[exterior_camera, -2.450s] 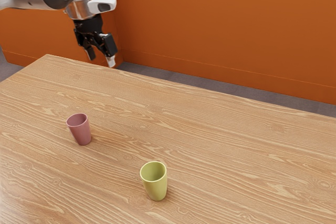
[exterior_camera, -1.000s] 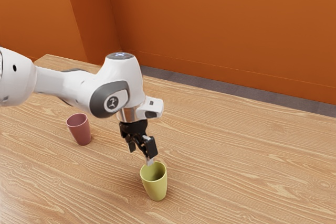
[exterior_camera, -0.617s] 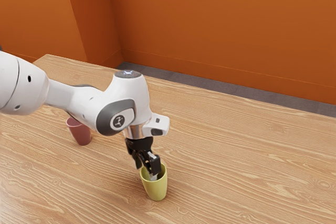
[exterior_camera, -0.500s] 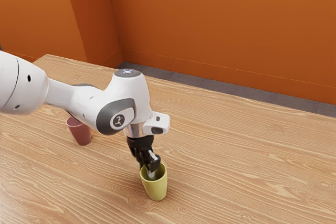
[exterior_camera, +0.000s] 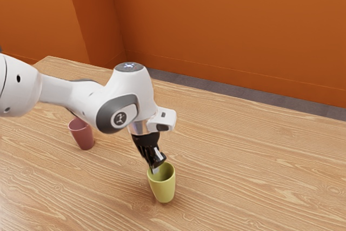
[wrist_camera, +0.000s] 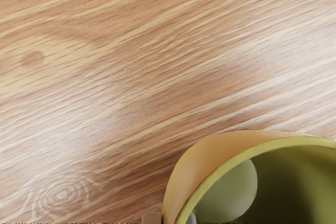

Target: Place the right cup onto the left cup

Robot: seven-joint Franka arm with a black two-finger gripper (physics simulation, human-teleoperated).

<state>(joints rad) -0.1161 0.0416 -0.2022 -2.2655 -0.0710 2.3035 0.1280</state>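
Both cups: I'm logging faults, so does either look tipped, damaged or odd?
Nothing stands out: the pink cup stands upright, and the green cup, its wall pinched in the gripper, shows no visible damage or spill.

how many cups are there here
2: the yellow cup in the gripper, and the pink cup on the table, toward the exterior view's left.

Some kind of indoor room; its exact sort I cannot tell. Beyond the wood-grain table stands a plain orange wall, folding at a corner, with an orange skirting and, nearer the table, a strip of grey floor.
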